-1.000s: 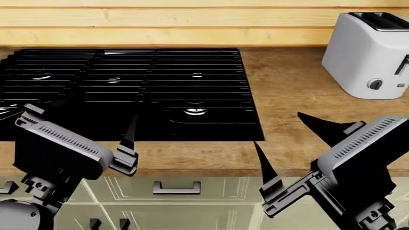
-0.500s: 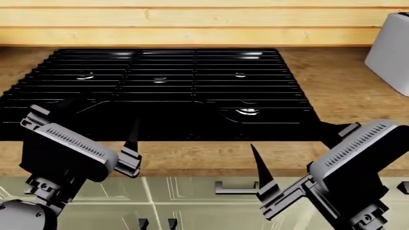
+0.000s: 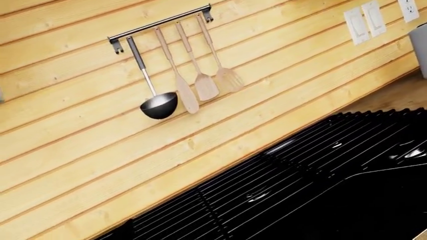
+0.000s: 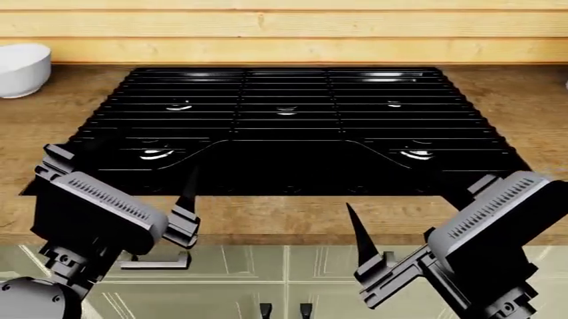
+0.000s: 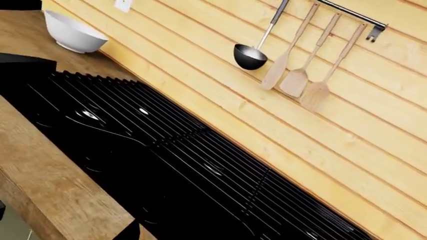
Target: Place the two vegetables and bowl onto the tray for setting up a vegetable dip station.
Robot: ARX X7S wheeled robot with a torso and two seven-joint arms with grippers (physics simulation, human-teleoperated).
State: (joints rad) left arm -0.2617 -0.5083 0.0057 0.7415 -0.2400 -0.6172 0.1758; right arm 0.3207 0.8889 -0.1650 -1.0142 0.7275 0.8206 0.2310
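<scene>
On counter, far left, bowl (image 4: 21, 68), interior partly seen

This is a kitchen. A black stovetop (image 4: 293, 126) sits in a wooden counter (image 4: 523, 93) above cabinet doors (image 4: 222, 266). A ladle (image 3: 157, 102) and wooden spatulas (image 3: 203, 85) hang on the far plank wall (image 4: 284, 30).

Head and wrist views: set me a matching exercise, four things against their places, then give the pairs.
Things:
1. bowl
2. stovetop grates
3. ladle
4. cabinet handle

Places:
A. hanging on the wall rail
B. on the counter left of the stovetop
C. set into the counter, centre
D. on the drawer front below the counter edge

Pairs: 1-B, 2-C, 3-A, 4-D
</scene>
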